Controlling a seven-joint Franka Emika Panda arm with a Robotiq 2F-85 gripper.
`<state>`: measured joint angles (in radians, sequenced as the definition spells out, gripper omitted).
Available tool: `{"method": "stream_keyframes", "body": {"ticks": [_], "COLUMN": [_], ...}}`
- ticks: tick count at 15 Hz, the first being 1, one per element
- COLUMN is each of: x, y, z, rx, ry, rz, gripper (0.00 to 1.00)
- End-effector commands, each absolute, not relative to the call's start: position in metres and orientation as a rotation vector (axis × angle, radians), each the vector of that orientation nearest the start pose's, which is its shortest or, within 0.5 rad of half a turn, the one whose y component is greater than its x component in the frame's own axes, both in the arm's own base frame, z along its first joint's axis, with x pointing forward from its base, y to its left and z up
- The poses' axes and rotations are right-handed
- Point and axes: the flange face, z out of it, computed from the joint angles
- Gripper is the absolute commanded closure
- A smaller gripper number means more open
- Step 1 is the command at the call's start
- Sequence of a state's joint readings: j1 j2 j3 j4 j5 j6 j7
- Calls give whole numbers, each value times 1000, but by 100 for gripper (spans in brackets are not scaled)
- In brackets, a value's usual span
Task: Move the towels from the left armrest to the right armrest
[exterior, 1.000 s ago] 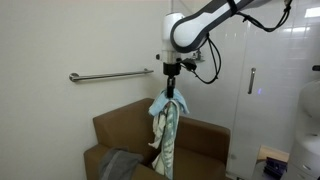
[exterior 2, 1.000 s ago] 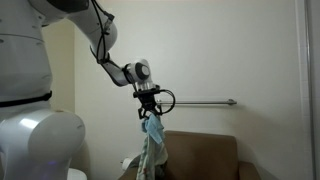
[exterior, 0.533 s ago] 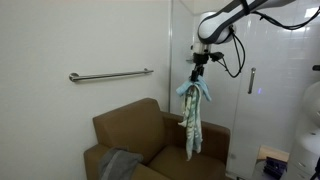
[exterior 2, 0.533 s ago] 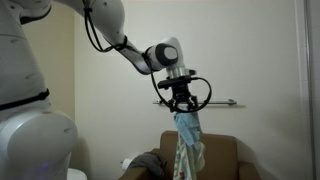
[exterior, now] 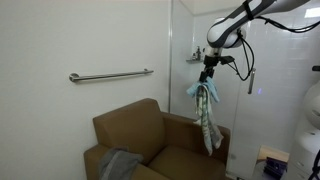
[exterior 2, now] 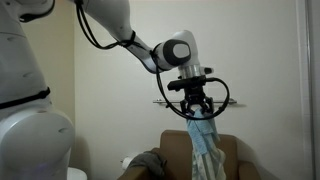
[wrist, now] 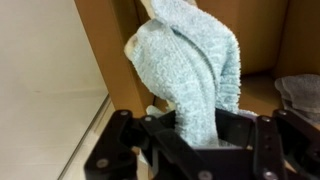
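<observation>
The tool was clenched on the top of a light blue towel, which hung straight down from it above the brown armchair. In an exterior view the towel's lower end overlapped the armrest nearer the glass door; whether it touched the armrest could not be told. In the wrist view the towel bunched thickly out of the tool's grasp. A gray towel lay draped on the opposite armrest, below the wall grab bar.

Brown armchair set against plain white wall. Metal grab bar mounted on wall above armchair. Glass door with vertical handle seen at right.
</observation>
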<state>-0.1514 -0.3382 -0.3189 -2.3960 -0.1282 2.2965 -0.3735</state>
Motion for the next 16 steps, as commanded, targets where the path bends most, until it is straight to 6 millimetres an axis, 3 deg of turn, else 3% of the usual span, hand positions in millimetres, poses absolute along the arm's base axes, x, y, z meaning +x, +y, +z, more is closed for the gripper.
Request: {"method": "stream_keyframes", "body": {"ticks": [1, 7, 10, 13, 16], "x": [434, 462, 468, 476, 478], "y": [-237, -339, -377, -395, -407], "z": [480, 522, 525, 501, 451], "rx": [-3174, -3000, -2886, -2859, -2857], "ry": [209, 671, 855, 889, 930], "rz": [-378, -462, -482, -475, -459], "gripper": [97, 97, 97, 97, 97]}}
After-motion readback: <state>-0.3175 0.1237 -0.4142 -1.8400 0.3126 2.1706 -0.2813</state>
